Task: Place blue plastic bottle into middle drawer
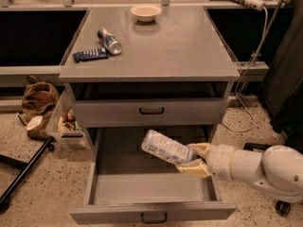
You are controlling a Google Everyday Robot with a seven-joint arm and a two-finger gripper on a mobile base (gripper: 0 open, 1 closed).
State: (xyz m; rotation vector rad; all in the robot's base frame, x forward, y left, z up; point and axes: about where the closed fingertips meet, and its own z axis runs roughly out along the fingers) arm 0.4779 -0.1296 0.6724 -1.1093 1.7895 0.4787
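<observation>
**Bottle hangs over the open drawer**

My tool (188,159) is clenched on one end of the blue plastic bottle (163,147). The bottle lies sideways (a bit tipped) and points away from my tool, across the open middle drawer (142,188). I think down is the way to go.

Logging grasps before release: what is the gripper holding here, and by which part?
The gripper, over the grey metal middle drawer, grips the clear, pale-blue-labelled plastic bottle by the end nearest the arm.
</observation>
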